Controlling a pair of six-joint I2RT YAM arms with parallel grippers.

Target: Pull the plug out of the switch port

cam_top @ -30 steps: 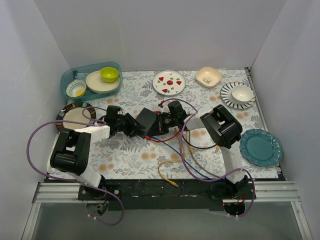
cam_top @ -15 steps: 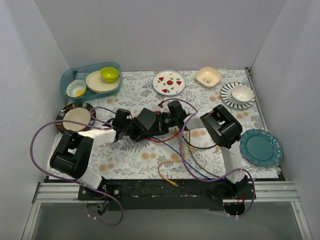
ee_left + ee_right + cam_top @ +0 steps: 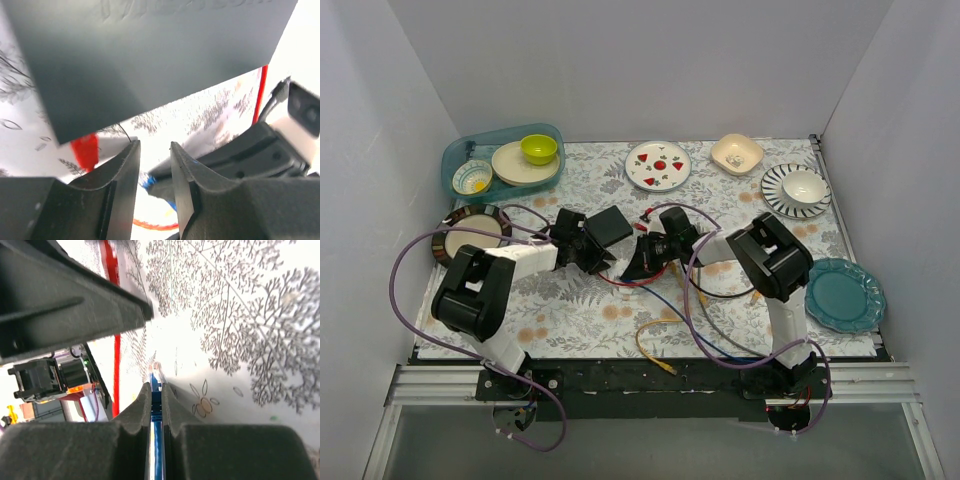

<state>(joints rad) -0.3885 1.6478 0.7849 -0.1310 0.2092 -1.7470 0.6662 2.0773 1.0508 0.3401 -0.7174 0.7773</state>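
Left wrist: the left end effector (image 3: 152,150) is narrowly parted on nothing, with the switch (image 3: 150,55) just beyond, so the switch could slip. Right wrist: the right end effector (image 3: 155,386) clamps the blue cable (image 3: 155,450), and a weak pinch might lose it. Top: the switch looks tilted at the middle of the floral worktop (image 3: 570,310), with walls on three sides.

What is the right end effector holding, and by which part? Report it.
The right end effector pinches the blue cable just behind its tip, which pokes past the fingertips.
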